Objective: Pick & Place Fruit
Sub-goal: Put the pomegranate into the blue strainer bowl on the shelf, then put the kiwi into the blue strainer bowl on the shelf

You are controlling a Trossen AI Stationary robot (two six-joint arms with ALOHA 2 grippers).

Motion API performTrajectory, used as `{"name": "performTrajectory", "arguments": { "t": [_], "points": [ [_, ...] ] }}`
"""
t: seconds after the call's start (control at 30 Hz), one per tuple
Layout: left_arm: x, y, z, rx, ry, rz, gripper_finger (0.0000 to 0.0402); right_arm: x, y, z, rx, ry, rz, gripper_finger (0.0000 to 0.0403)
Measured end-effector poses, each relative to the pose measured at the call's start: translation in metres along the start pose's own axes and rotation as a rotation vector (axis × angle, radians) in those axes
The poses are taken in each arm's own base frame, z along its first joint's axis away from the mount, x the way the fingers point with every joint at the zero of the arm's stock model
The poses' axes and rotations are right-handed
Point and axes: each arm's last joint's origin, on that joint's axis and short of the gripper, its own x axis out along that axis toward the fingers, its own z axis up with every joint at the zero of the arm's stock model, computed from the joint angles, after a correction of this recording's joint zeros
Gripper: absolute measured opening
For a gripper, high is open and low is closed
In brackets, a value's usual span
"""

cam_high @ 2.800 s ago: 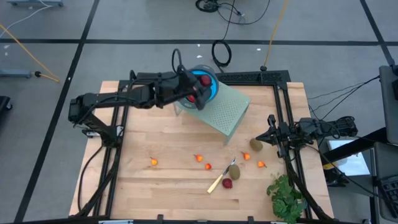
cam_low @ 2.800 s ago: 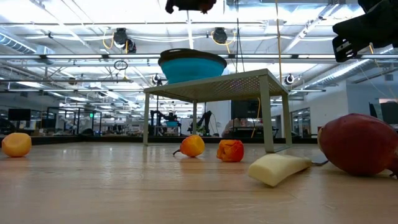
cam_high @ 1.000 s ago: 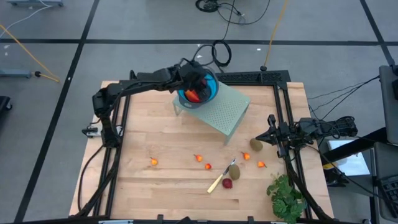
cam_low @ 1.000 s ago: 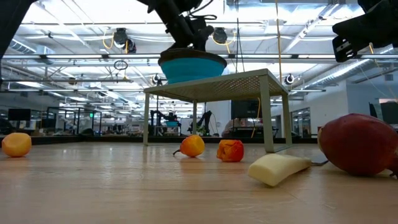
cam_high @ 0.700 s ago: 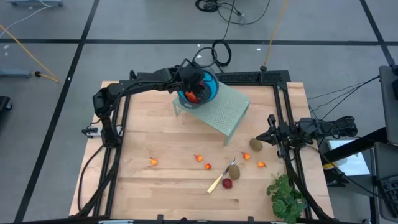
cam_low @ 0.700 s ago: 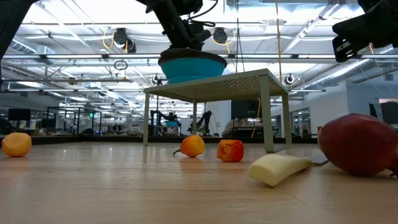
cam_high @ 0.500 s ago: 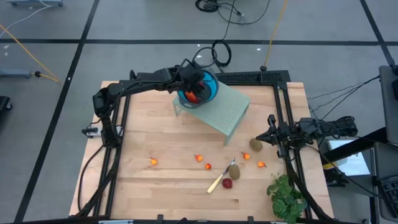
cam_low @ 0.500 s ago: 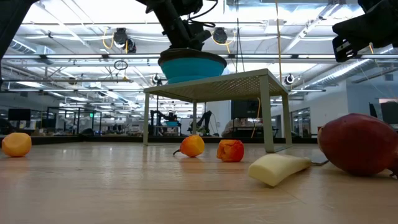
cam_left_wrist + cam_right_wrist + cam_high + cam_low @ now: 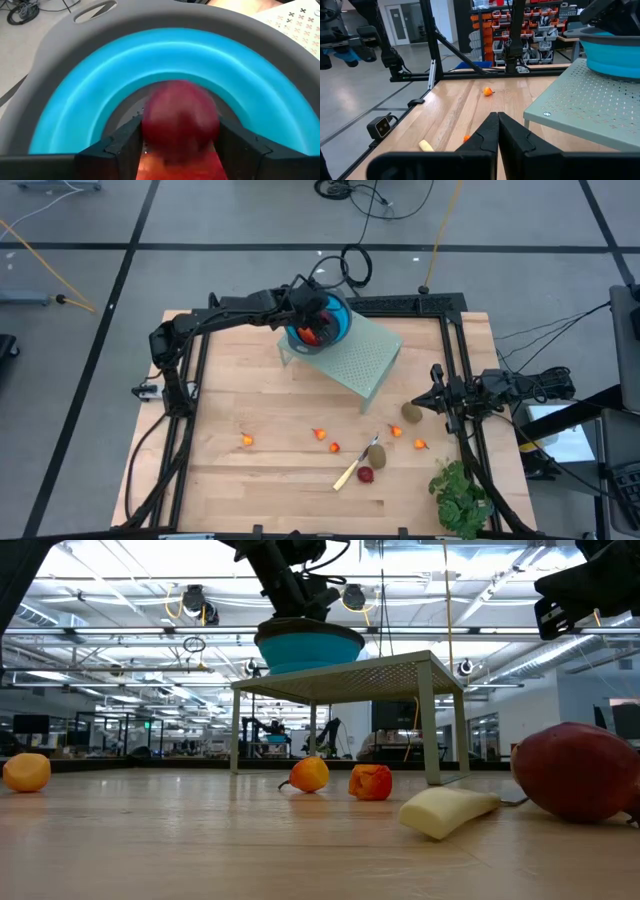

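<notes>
Bowl: bright blue inside, grey rim; within it a dark red ball above a red-orange piece. Stand: pale green, top patterned with fine perforations; counter: light wood planks in a black frame. Loose items: brownish-green ovals, a second dark red ball, tiny orange-red pieces, a pale-handled knife, a leafy green bunch; both arms were dark.
</notes>
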Motion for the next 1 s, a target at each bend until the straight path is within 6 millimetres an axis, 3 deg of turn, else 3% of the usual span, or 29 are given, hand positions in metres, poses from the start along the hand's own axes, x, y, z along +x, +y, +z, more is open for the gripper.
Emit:
{"name": "performTrajectory", "arguments": {
  "t": [0.33,0.43,0.73,1.0],
  "points": [
    [-0.001,0.000,0.001,0.022,-0.007,-0.001,0.0241,0.000,0.000,0.000,0.000,0.001,0.003,0.0000],
    [-0.012,0.002,0.004,0.017,-0.037,-0.010,0.0241,0.000,0.000,0.000,0.000,0.000,0.004,0.0000],
    [-0.080,0.005,0.012,-0.055,-0.191,-0.064,0.0241,0.000,0.000,0.001,0.000,-0.007,0.005,0.0000],
    [-0.145,-0.002,0.007,-0.118,-0.312,-0.161,0.0241,0.000,0.000,0.001,0.000,-0.007,0.005,0.0000]
  ]
}}
